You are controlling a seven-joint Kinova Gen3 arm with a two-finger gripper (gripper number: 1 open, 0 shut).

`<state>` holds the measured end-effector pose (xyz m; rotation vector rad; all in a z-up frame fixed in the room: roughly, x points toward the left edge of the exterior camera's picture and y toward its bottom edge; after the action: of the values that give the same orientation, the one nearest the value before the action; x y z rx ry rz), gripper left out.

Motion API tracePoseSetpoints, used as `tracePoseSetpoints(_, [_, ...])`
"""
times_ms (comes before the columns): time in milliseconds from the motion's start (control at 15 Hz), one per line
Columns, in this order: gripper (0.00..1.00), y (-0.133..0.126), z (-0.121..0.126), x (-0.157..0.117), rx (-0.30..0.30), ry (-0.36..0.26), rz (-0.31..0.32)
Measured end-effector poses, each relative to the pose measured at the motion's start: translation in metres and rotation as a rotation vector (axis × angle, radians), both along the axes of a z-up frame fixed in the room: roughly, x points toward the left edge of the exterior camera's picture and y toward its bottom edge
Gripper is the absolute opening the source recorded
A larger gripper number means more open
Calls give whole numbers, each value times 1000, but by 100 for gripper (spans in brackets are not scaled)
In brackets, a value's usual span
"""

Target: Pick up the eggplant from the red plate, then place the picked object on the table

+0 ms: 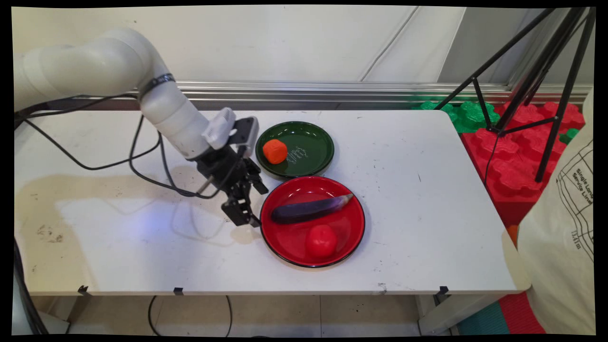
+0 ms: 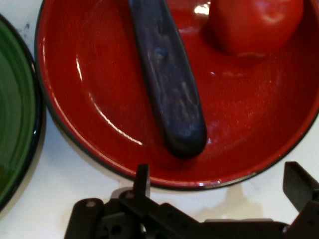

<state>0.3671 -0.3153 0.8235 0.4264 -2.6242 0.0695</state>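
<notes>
your pincer [image 1: 244, 214] hung open and empty just off the left rim of the red plate [image 1: 349, 237], nearest the blunt end of the purple eggplant [image 1: 308, 210] lying across it beside a red tomato [image 1: 321, 241], with the green plate [image 1: 313, 142] holding an orange fruit [image 1: 274, 151] behind on the white counter [image 1: 427, 213].

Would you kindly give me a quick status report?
End effector open, empty, beside red plate's left rim. Eggplant and tomato lie in it. Orange fruit in green plate.

Empty hand [image 1: 247, 216] low, angled down, fingers spread wide.
</notes>
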Motion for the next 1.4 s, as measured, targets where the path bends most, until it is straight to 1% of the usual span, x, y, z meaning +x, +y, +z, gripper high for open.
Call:
tracePoseSetpoints(400, [100,-12,-21,-21,-16,-7,-28])
tracePoseSetpoints(867, [100,-23,-37,-33,-32,-12,-48])
tracePoseSetpoints(933, [0,-24,-39,-35,-35,-11,-50])
tracePoseSetpoints(1400, [0,-29,-44,-40,-41,-5,-52])
